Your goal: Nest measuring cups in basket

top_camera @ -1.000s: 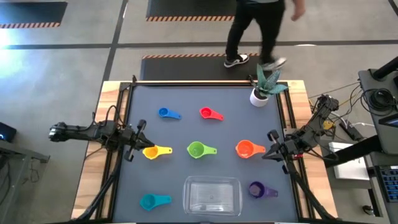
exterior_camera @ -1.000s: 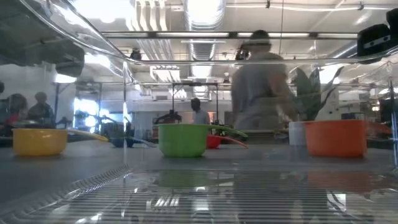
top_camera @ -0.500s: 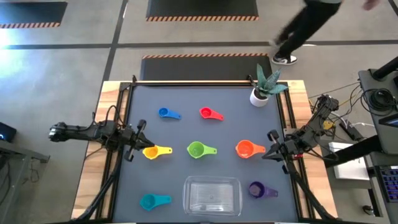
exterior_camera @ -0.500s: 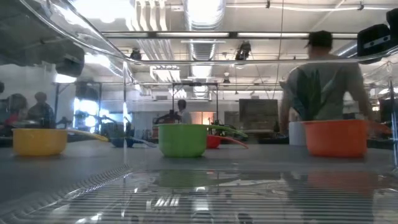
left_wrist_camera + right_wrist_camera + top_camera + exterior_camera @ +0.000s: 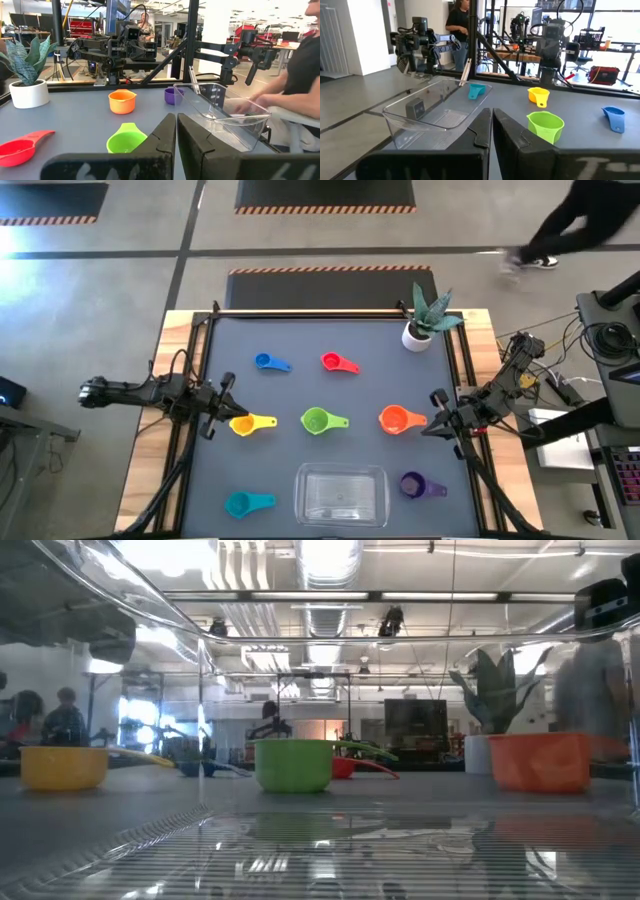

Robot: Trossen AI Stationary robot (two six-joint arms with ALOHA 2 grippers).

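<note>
Seven cups lie apart on the dark mat in the high view: blue (image 5: 265, 361), red (image 5: 335, 362), yellow (image 5: 245, 424), green (image 5: 318, 420), orange (image 5: 395, 419), purple (image 5: 415, 484) and teal (image 5: 243, 503). Each rests on its base. The clear basket (image 5: 342, 493) stands at the near edge with no cup in it. My left gripper (image 5: 226, 410) is shut and is held up high at the left edge, just beside the yellow cup. My right gripper (image 5: 436, 418) is shut at the right edge, close to the orange cup's handle side. The wrist views show both pairs of fingers closed, left (image 5: 176, 137) and right (image 5: 491, 127).
A small white plant pot (image 5: 417, 335) stands at the far right corner of the mat. The low view looks through the basket's clear wall (image 5: 150, 610) at the cups. Bare mat lies between the cups. A person (image 5: 580, 220) walks on the floor beyond the far edge.
Both arms and all the cups have kept still. A person beyond the table's far edge has walked from behind the middle toward the right.
</note>
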